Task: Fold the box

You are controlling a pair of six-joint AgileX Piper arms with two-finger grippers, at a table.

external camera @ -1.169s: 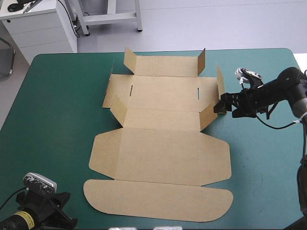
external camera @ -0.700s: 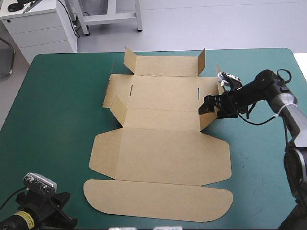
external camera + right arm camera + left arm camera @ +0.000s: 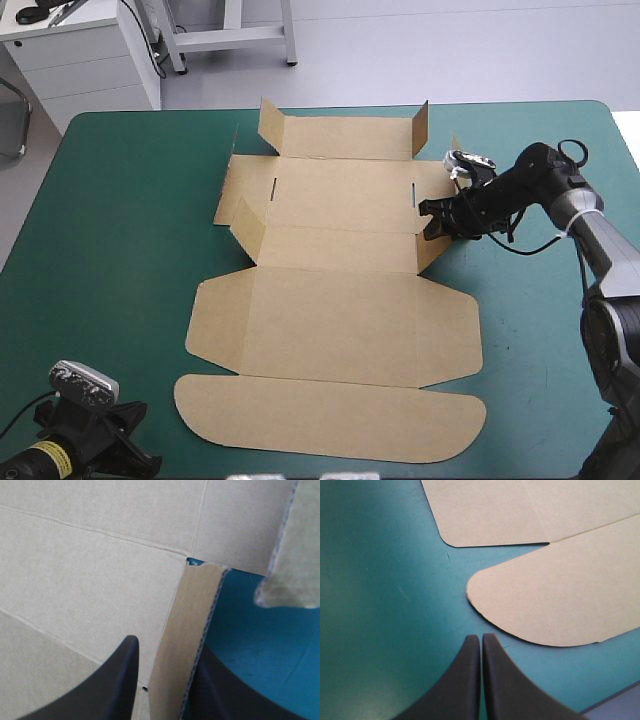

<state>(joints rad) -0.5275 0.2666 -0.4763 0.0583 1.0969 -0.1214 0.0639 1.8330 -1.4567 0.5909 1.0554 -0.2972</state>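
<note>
High view: the box (image 3: pixel 340 320) lies opened out in the middle of the table's teal-green cover (image 3: pixel 120 250), a cut sheet of brown board that is mostly flat. Its far wall (image 3: pixel 345 138) stands raised, with a small ear upright at each end. In front of it lies a panel with two short slots (image 3: pixel 273 188), and slanted flaps rise at that panel's left and right ends. Nearer to the robot come a wide flat panel with side wings and, nearest of all, a long flap with rounded ends (image 3: pixel 330 420).

The right gripper (image 3: pixel 432 222) reaches in from the right at the box's right side, at the raised side flap (image 3: pixel 432 252). In the right wrist view its black fingers stand apart with this flap (image 3: pixel 192 610) upright between them. One finger (image 3: pixel 120 680) is over the box's floor, inside the flap, and the other (image 3: pixel 225 690) is outside it, over the cover. A strip of floor panel shows between the inner finger and the flap, so the grip is not pressed home. Another raised piece of board (image 3: pixel 295 555) shows blurred beside it.

The left gripper (image 3: pixel 481 637) sits low over the cover near the table's near left corner, its fingers pressed together into one point and holding nothing. The long flap's rounded left end (image 3: pixel 560 595) lies just ahead of it, apart from the fingertips.
</note>
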